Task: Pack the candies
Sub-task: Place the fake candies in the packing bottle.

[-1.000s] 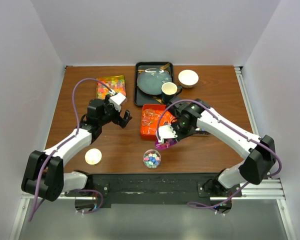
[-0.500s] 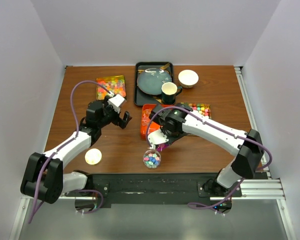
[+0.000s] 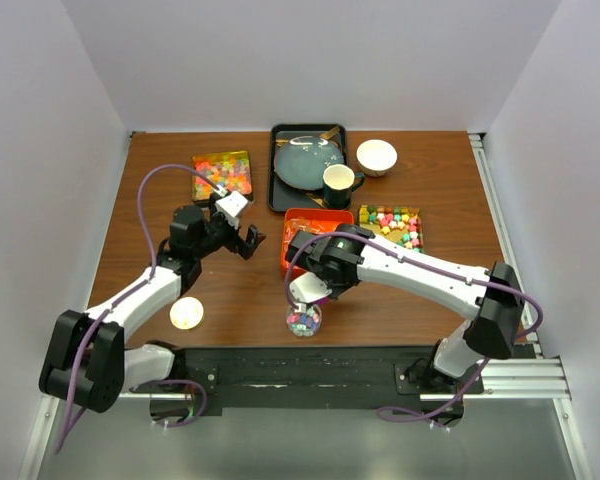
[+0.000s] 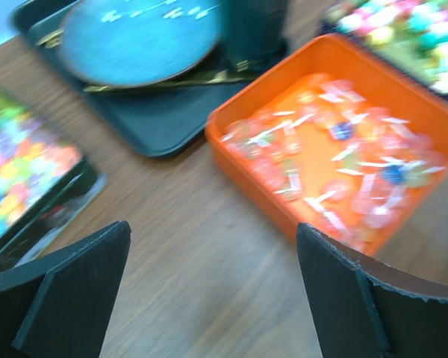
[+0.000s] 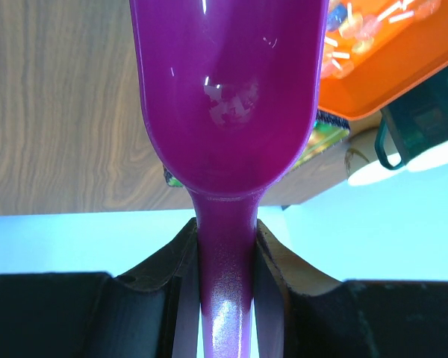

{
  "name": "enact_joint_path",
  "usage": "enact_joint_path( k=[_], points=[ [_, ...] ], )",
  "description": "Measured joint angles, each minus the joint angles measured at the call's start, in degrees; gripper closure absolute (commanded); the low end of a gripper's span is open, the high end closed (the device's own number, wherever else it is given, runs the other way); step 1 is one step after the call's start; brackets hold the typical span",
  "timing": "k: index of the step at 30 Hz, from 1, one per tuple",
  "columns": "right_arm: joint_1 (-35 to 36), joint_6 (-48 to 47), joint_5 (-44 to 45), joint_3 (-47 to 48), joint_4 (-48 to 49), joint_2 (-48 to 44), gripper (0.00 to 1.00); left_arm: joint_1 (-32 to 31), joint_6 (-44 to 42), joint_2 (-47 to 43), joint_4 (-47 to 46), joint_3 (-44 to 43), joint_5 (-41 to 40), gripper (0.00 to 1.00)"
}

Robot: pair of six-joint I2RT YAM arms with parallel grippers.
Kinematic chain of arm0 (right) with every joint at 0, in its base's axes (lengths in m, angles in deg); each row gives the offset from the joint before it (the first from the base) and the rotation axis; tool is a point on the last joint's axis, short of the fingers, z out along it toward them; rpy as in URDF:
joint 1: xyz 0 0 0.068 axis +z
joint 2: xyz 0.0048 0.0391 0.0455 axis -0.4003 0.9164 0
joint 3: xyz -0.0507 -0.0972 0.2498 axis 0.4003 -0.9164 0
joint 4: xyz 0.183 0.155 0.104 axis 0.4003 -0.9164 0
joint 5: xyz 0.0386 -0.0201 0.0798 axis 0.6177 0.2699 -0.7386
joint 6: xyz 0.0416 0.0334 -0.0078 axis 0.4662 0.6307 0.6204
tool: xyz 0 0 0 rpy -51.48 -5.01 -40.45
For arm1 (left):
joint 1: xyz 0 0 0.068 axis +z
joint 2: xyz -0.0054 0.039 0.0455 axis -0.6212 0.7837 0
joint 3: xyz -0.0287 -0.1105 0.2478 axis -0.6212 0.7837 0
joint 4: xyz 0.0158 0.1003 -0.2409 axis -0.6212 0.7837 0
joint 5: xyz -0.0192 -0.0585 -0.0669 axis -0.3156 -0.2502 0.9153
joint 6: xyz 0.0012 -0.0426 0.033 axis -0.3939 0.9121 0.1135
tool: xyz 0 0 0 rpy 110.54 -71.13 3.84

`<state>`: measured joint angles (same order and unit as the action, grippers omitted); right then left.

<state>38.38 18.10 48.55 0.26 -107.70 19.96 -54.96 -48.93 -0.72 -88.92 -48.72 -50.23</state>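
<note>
No writing, brand, number or sign can be read. The candies [image 4: 336, 160] in the orange tray [image 4: 272, 80] show only blurred clear wrappers, and the purple scoop [image 5: 228, 89] is plain.

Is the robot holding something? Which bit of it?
The right gripper pinches the purple scoop by its thin handle. The left gripper is open, holding nothing.

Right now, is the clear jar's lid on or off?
Off: the jar shows its candies uncovered from above, and the gold lid lies well apart from it.

Jar [image 3: 289, 324] of candies [image 3: 304, 321] before the tub [image 4: 284, 84]; lid [image 3: 186, 313] well left.
</note>
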Motion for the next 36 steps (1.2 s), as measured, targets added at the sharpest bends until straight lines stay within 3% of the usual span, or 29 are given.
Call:
enact_joint_path(
  k=[6, 11, 12, 14, 17, 26, 28, 29, 32, 36],
  points=[
    [-0.98, 1.73, -1.20, -0.02, -0.07, -2.14, 1.00, -0.02, 4.94, -2.38, -2.08, 1.53, 10.47, 0.16],
    [-4.00, 5.25, -5.31, 0.35, -0.39, -3.28, 1.00, -0.66, 10.25, -2.56, -4.04, 4.37, 18.56, 0.51],
    [-4.59, 6.25, -5.86, 0.48, -0.22, -3.02, 1.00, -1.11, 11.15, -2.54, -4.28, 4.57, 19.89, 0.69],
    [-6.12, 8.11, -7.30, 1.57, -0.20, -1.68, 1.00, -2.23, 12.81, -2.32, -4.94, 4.57, 22.21, 0.77],
    [-8.24, 11.21, -9.86, 5.44, 0.74, 1.95, 1.00, -4.24, 13.79, -1.92, -6.03, 4.57, 24.68, 0.72],
    [-10.95, 15.98, -16.85, 18.69, 1.16, 8.85, 1.00, -6.93, 15.41, 2.80, -8.92, 4.46, 24.76, 0.71],
    [-11.04, 16.20, -19.47, 21.62, 0.31, 8.90, 1.00, -7.15, 15.69, 3.87, -9.62, 4.46, 24.09, 0.60],
    [-11.04, 16.35, -20.63, 22.73, 0.33, 8.66, 1.00, -7.21, 15.76, 4.28, -9.99, 4.44, 23.65, 0.47],
    [-11.28, 16.92, -21.77, 23.65, -0.98, 7.54, 1.00, -7.23, 15.78, 4.59, -9.84, 3.78, 22.14, 0.31],
    [-13.88, 17.03, -21.73, 22.40, 0.04, 7.06, 1.00, -7.98, 14.49, 3.08, -7.89, 4.57, 14.47, 0.21]
  ],
)
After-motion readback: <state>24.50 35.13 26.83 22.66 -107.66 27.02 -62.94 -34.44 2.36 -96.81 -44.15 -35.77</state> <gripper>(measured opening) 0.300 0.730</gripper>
